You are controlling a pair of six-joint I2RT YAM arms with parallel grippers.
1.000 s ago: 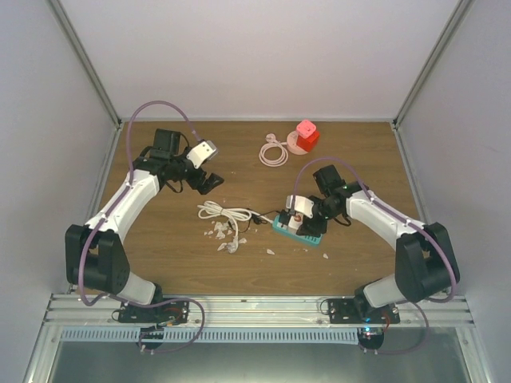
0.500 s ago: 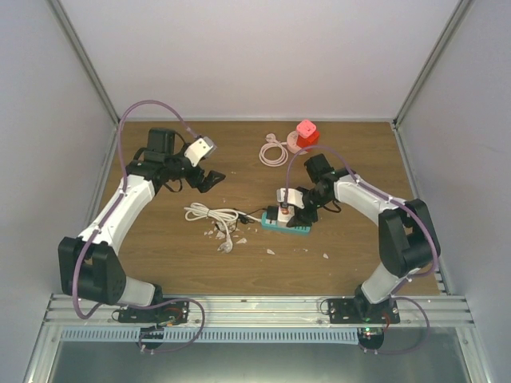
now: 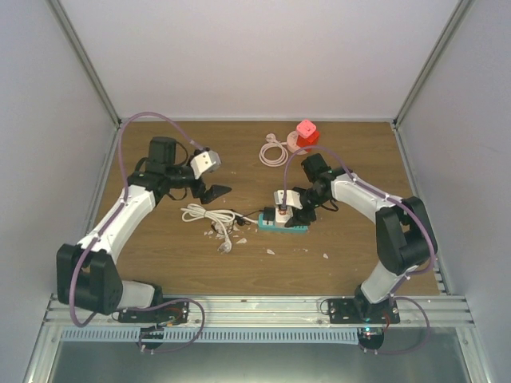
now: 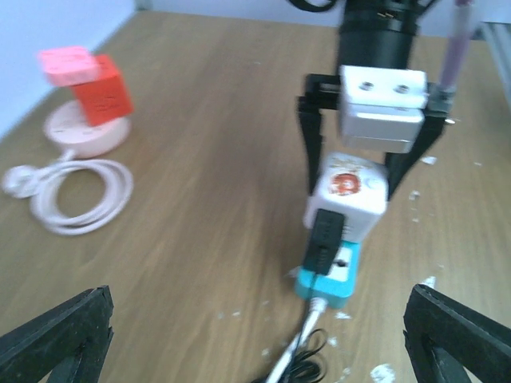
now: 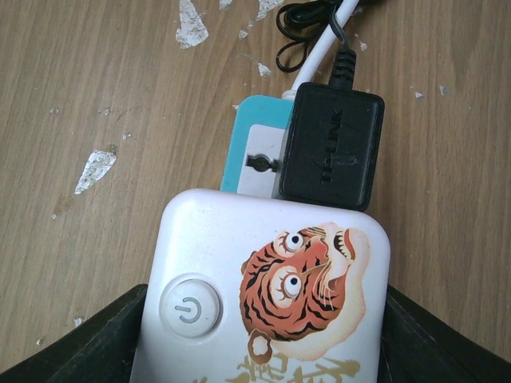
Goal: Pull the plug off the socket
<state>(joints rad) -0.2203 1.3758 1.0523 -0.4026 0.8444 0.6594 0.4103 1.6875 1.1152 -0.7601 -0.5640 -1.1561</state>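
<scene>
A teal power strip lies mid-table. A white plug block with a tiger picture and a black adapter are plugged into it. My right gripper is shut on the white tiger plug, with its dark fingers on both sides. My left gripper is open and empty, hovering left of the strip above the table. In the left wrist view the tiger plug, the black adapter and the strip lie ahead of its spread fingers.
The strip's white cable is coiled to its left, with a thin black cord beside it. A red and pink cube on a pink base with a coiled pink cord sits at the back. White flecks litter the wood.
My right gripper has dragged the strip and plug to the left and slightly back. The white cable coil shifted left. My left gripper has moved a little right and nearer the strip.
</scene>
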